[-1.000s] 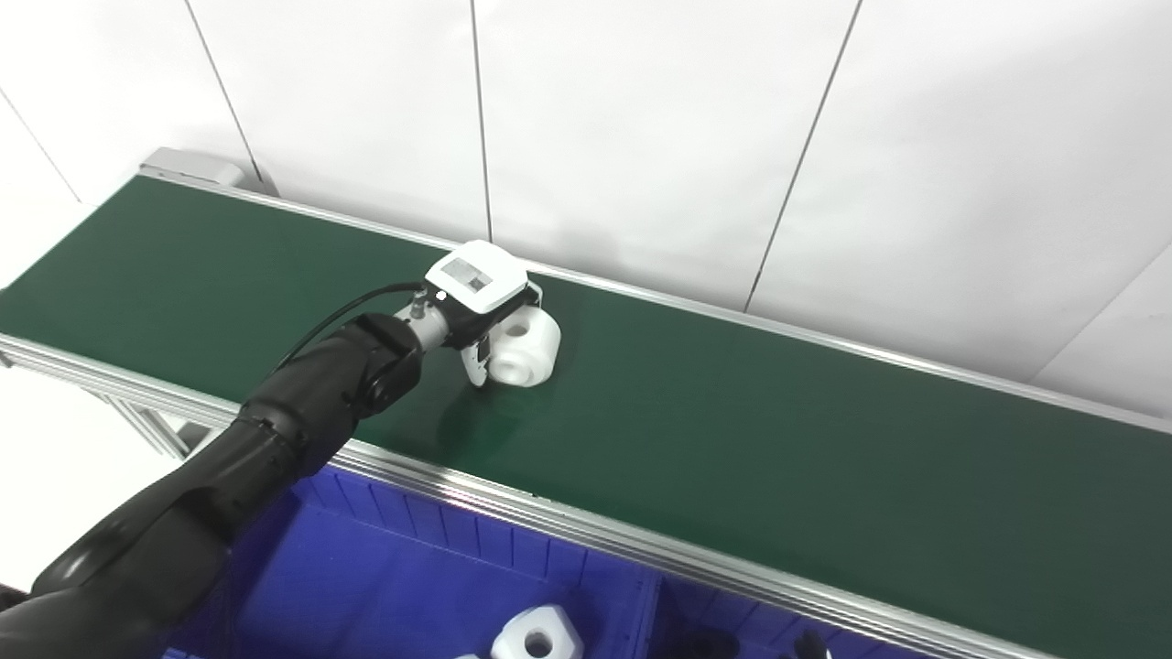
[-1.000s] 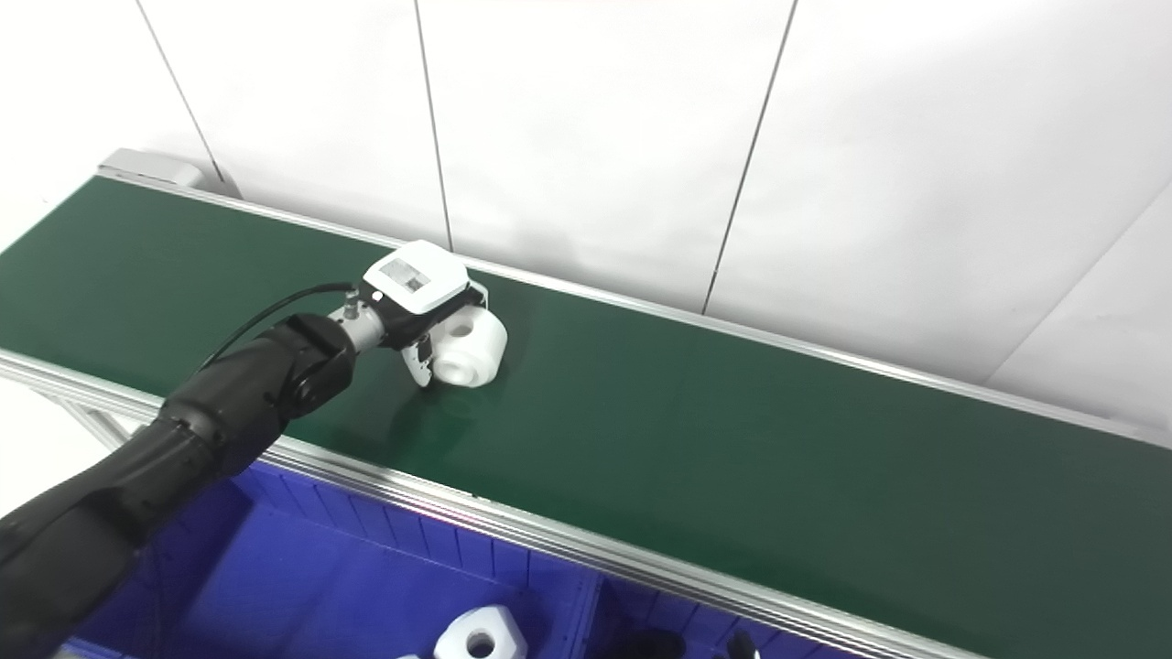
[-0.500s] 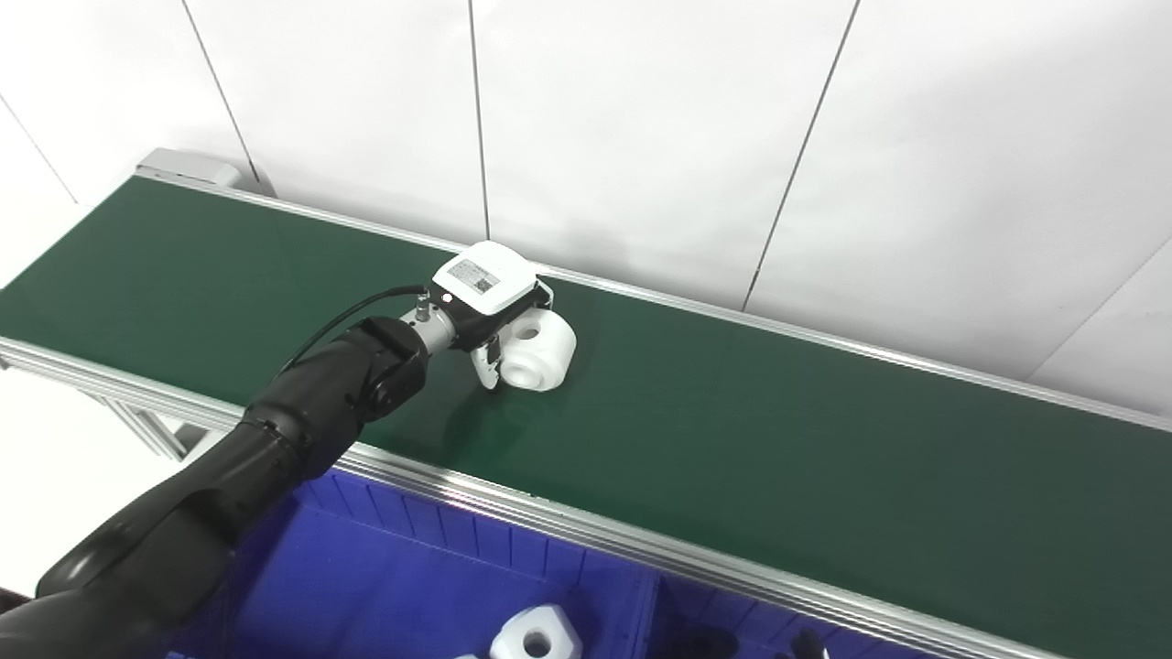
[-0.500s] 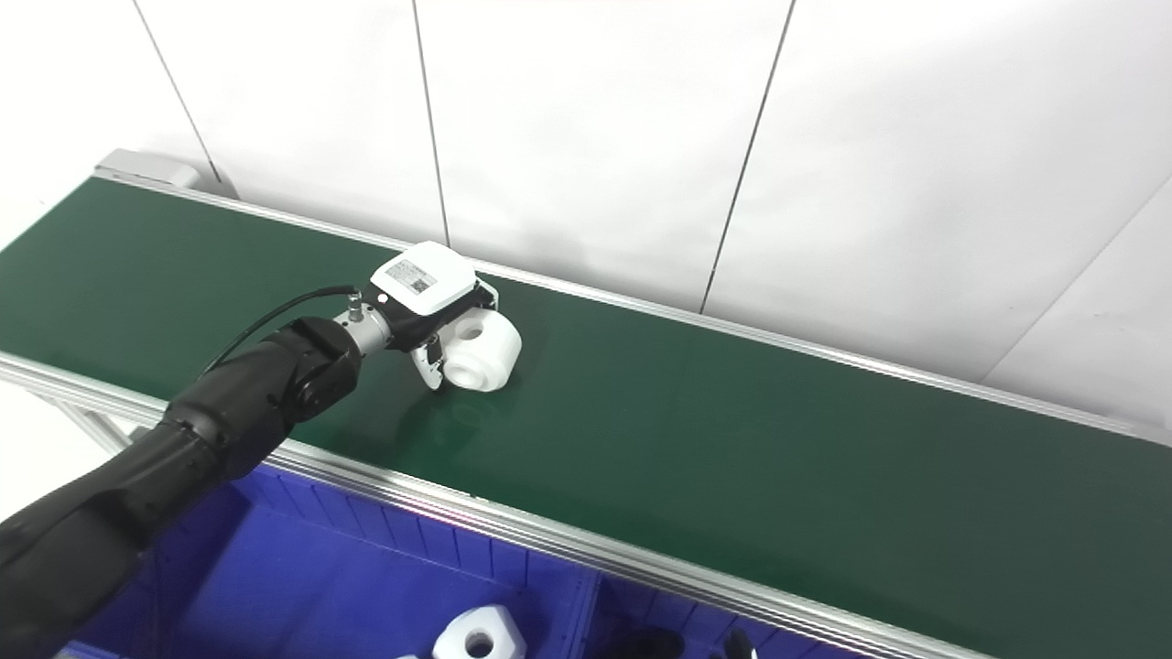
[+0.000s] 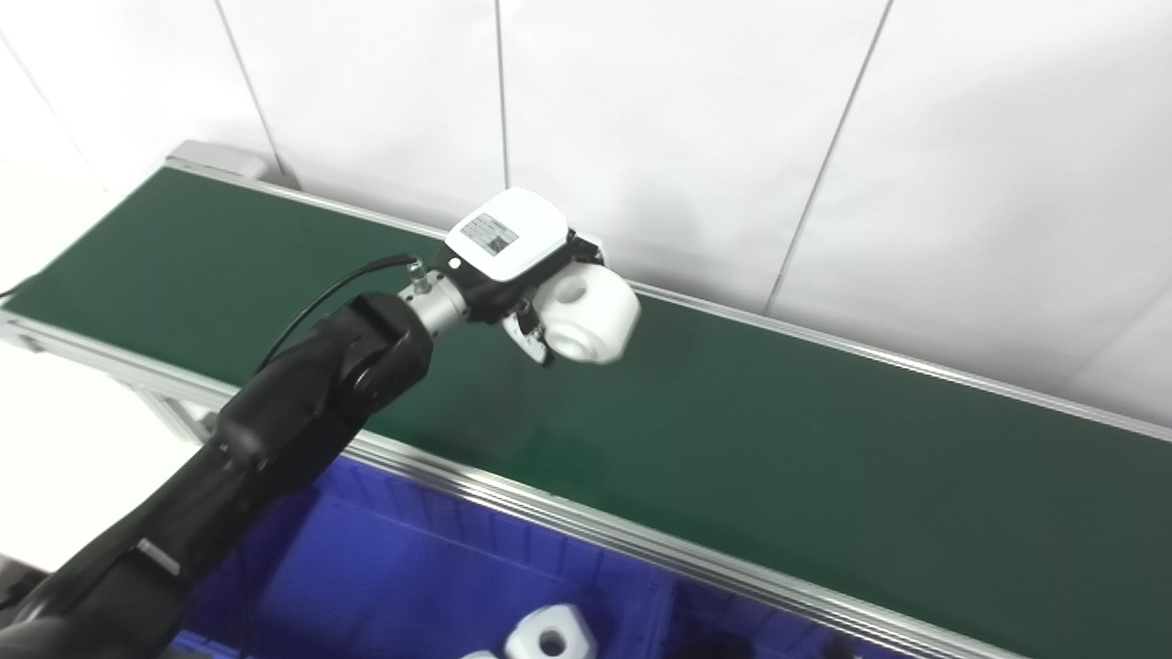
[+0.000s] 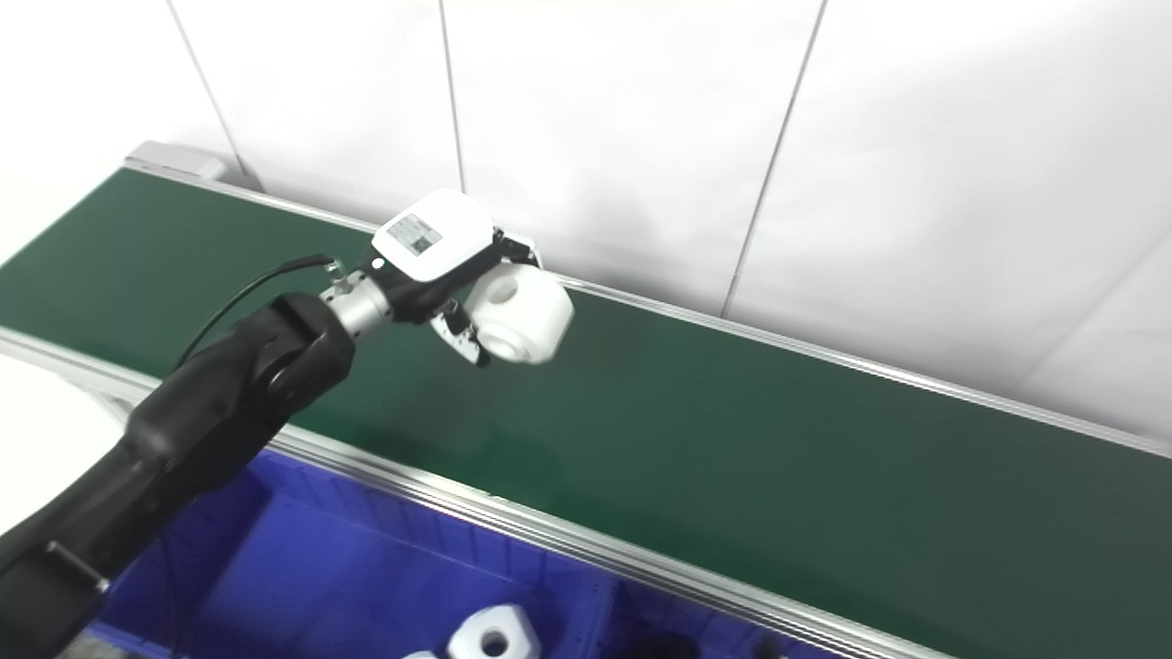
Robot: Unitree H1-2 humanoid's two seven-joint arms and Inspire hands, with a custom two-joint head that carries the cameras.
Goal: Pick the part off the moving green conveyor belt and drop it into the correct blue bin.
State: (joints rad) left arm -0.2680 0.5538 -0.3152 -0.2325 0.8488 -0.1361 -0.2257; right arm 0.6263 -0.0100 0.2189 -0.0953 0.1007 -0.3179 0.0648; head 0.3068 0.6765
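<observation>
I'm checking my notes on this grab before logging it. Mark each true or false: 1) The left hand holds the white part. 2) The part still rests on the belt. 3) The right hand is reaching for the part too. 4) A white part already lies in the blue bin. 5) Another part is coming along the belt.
1) True: the left hand is shut on the white part.
2) False: it hangs above the belt.
3) False: no right hand is in view.
4) True: a binned part lies in the blue bin.
5) False: the visible belt carries nothing.
</observation>
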